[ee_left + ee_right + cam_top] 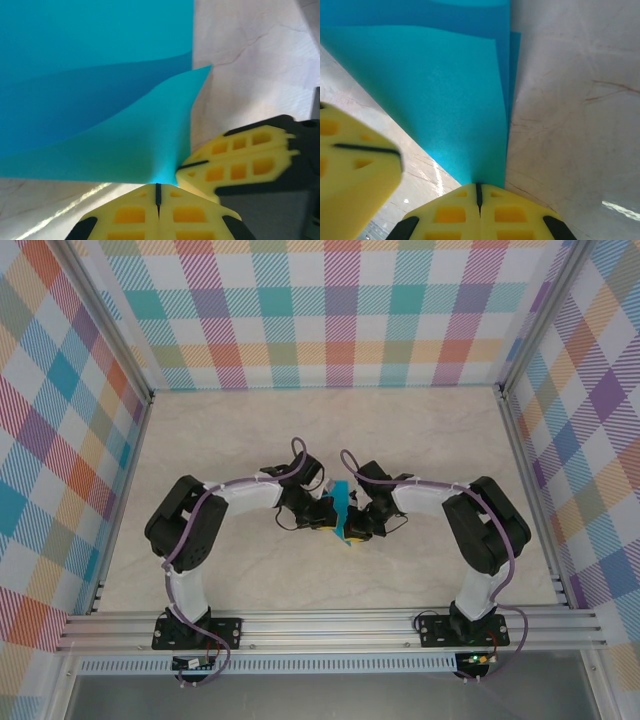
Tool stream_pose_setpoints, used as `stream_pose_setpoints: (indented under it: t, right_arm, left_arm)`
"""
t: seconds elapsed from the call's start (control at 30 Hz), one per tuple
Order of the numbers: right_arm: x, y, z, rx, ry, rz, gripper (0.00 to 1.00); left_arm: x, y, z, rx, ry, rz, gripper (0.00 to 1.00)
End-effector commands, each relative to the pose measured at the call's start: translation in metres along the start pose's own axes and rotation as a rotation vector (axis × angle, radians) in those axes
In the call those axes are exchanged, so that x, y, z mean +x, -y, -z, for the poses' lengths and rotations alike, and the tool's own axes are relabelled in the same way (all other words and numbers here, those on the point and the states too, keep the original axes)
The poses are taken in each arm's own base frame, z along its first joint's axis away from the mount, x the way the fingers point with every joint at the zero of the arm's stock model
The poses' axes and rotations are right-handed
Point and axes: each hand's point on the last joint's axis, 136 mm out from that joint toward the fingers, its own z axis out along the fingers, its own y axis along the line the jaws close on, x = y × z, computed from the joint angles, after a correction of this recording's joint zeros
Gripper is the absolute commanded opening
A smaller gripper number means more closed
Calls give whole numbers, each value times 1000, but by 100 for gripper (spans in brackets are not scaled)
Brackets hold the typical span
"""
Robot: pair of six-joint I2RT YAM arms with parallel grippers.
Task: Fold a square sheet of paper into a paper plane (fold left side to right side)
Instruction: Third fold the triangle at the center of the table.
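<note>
The square sheet of paper (341,505) is teal-blue and stands up off the table between the two arms, doubled over in curved layers. In the left wrist view the paper (100,75) bends away from my left gripper (158,186), whose yellow fingers are shut on its lower corner. My right gripper (479,187) is shut on a lower corner of the paper (445,90), where layered edges run up the right side. From above, the left gripper (322,517) and right gripper (362,520) almost touch at the table's middle.
The pale marbled table (330,430) is walled by checked panels (330,310) behind and at both sides. An aluminium rail (330,625) runs along the near edge. The right gripper's yellow fingers (240,160) crowd the left wrist view.
</note>
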Motion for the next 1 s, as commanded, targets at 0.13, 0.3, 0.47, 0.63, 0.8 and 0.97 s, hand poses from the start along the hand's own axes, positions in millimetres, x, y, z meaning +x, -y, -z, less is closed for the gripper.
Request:
stream_pose_setpoints:
  t: [0.13,0.3,0.47,0.63,0.8,0.97]
  right_arm:
    - [23,47,-16,182,-83,-70,0]
    - [23,48,-16,186,-84,-69,0]
    - [23,49,-15,193,-84,-68,0]
    - [23,51,-15,204,-85,-67,0]
    - [24,53,-14,216,-86,-66,0]
    - [25,56,-12,232,-88,-64,0]
  left_arm:
    - [-5,18,-7,61,-2,-27,5]
    - [-5,15,-9,43,-7,-24,5]
    - [0,6,-11,9,-18,-25,4]
    - [2,1,-13,-8,-29,-45,4]
    - [2,-9,-13,-60,-20,-102,4]
    - [-2,-22,-11,-113,6,-160,3]
